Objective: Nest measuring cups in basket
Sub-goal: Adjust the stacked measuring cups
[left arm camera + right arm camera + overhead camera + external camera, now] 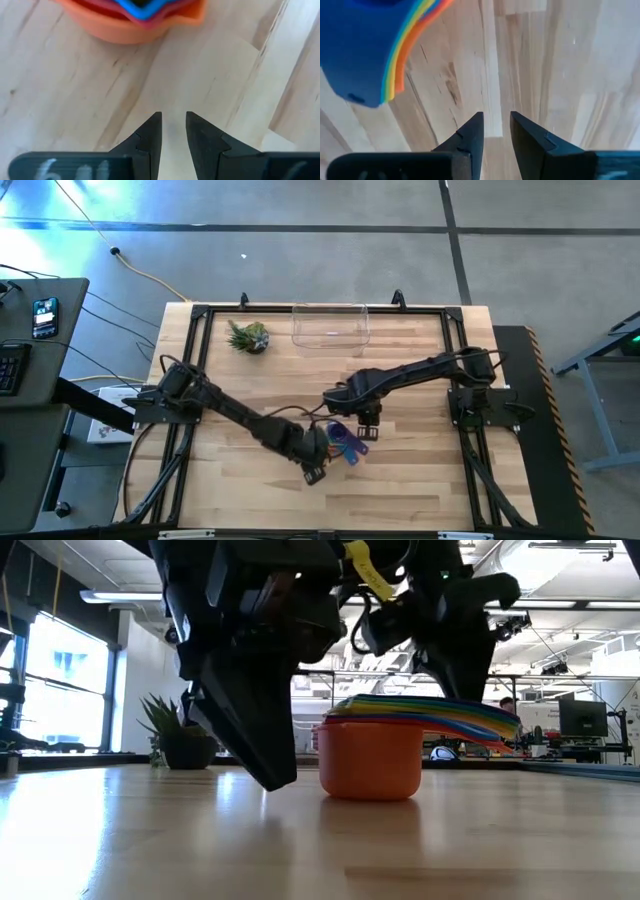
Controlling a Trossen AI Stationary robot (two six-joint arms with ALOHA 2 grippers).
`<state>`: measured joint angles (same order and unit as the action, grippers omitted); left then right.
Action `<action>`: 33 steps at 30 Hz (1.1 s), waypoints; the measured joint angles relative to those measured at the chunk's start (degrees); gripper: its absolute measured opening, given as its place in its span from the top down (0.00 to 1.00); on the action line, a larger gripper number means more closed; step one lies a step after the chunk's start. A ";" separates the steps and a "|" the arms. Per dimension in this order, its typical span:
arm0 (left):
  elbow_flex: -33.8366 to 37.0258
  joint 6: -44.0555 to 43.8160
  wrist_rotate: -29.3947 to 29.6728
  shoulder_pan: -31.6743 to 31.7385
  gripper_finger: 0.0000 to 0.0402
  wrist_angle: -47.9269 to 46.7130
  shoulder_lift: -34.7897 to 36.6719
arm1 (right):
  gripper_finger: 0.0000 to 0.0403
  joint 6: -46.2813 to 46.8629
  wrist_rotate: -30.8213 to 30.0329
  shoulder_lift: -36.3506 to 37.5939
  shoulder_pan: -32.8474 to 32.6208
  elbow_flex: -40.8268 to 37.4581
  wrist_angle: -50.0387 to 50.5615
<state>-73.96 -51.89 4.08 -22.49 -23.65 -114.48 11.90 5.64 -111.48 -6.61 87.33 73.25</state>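
The measuring cups (345, 442) stand nested in one stack on the table's middle, the orange cup (370, 755) at the bottom resting on its base. Their handles (450, 715) fan out to one side. My left gripper (316, 470) hangs just on the near side of the stack (132, 20), open, its tips close above the wood (174, 117). My right gripper (368, 420) hovers on the far-right side of the stack, partly open, beside the fanned handles (365, 55). The clear basket (330, 325) sits at the far edge, with nothing in it.
A small spiky green plant (248, 337) stands left of the basket near the far edge. Bare wood lies between the stack and the basket. A black frame (300, 310) runs around the tabletop.
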 joint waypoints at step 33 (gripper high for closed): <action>-0.01 7.20 2.54 4.88 0.81 8.63 0.02 | 0.78 22.84 0.88 -0.15 -3.58 -0.09 -8.21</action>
<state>-73.97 -44.69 6.61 -17.61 -15.02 -114.45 34.74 6.52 -111.63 -10.19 87.24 65.04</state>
